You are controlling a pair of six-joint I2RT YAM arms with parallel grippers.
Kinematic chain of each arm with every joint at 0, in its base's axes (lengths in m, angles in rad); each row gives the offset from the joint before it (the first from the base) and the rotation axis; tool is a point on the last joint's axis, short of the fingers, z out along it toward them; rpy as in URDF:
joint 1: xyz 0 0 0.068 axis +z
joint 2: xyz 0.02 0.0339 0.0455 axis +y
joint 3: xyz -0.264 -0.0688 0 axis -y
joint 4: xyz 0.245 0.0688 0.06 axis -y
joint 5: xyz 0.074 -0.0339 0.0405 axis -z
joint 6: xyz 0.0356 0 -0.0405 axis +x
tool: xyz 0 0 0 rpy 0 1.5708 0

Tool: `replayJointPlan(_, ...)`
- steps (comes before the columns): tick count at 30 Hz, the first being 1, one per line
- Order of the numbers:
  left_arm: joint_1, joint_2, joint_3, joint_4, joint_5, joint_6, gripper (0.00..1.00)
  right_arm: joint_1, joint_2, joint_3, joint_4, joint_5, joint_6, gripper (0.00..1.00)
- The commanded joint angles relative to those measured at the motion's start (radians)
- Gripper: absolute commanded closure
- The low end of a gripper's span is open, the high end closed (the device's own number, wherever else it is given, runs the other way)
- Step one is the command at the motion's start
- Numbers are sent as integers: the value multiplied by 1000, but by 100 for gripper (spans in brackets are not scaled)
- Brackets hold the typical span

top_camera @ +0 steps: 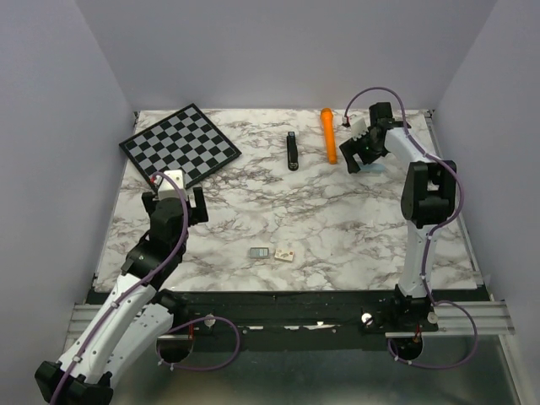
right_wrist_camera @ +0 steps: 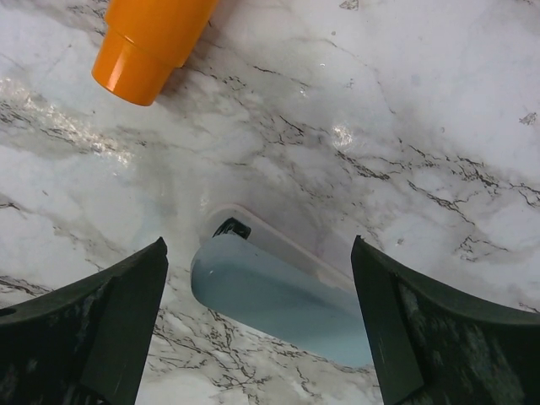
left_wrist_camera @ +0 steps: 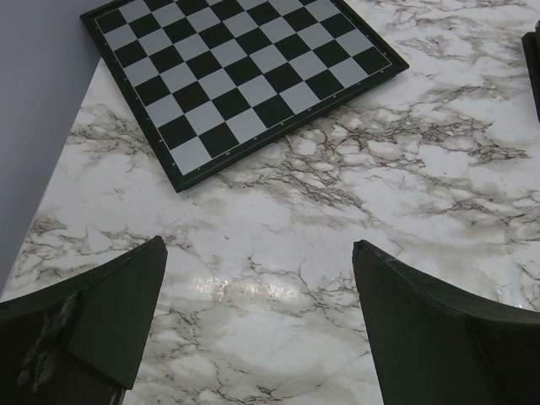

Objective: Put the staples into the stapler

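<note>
The black stapler [top_camera: 292, 151] lies closed at the back middle of the marble table. The staples [top_camera: 260, 252], a small silvery-grey block, lie near the front middle, far from both grippers. My right gripper [top_camera: 359, 160] is open at the back right, hovering over a pale blue little stapler [right_wrist_camera: 278, 291] that lies between its fingers [right_wrist_camera: 257, 243] without touching them. My left gripper [top_camera: 175, 205] is open and empty at the left, over bare marble [left_wrist_camera: 259, 245] just in front of the chessboard.
A chessboard [top_camera: 180, 144] lies at the back left, also in the left wrist view [left_wrist_camera: 240, 72]. An orange toy microphone or torch lies right of the black stapler; its end shows in the right wrist view [right_wrist_camera: 156, 42]. A tiny white piece with dark dots [top_camera: 284, 255] lies beside the staples.
</note>
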Motion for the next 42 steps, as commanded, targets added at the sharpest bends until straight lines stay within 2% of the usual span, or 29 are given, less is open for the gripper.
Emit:
replayJointPlan(1, 5, 3, -1, 19, -28, 12, 1, -4, 5, -22, -12, 46, -32, 9)
replayJointPlan(3, 5, -3, -2, 19, -28, 12, 1, -2, 2, -30, -2, 58, -33, 13)
replayJointPlan(4, 5, -6, -5, 21, -28, 12, 1, -4, 1, -30, -4, 60, -32, 19)
replayJointPlan(11, 5, -13, -4, 19, -26, 12, 1, -2, -12, -55, -12, 73, -15, 42)
replayJointPlan(15, 5, -25, -7, 21, -28, 14, 1, -2, -51, -81, -12, 50, 0, 58)
replayJointPlan(16, 5, -26, -7, 24, -28, 14, 1, -2, -58, -87, -15, 44, 9, 65)
replayJointPlan(18, 5, -34, -8, 26, -25, 16, 1, -2, -75, -108, -16, 17, 22, 69)
replayJointPlan(22, 5, -49, -8, 27, -13, 17, 1, -1, -124, -142, -34, -45, 77, 83)
replayJointPlan(27, 5, -75, -10, 39, 21, 17, 1, 62, -207, -235, -38, -89, 138, 86)
replayJointPlan(36, 5, -114, -11, 61, 111, 23, 1, 360, -321, -433, 17, -65, 289, 86)
replayJointPlan(42, 5, -143, -13, 73, 161, 28, 1, 538, -321, -477, 41, -32, 327, 85)
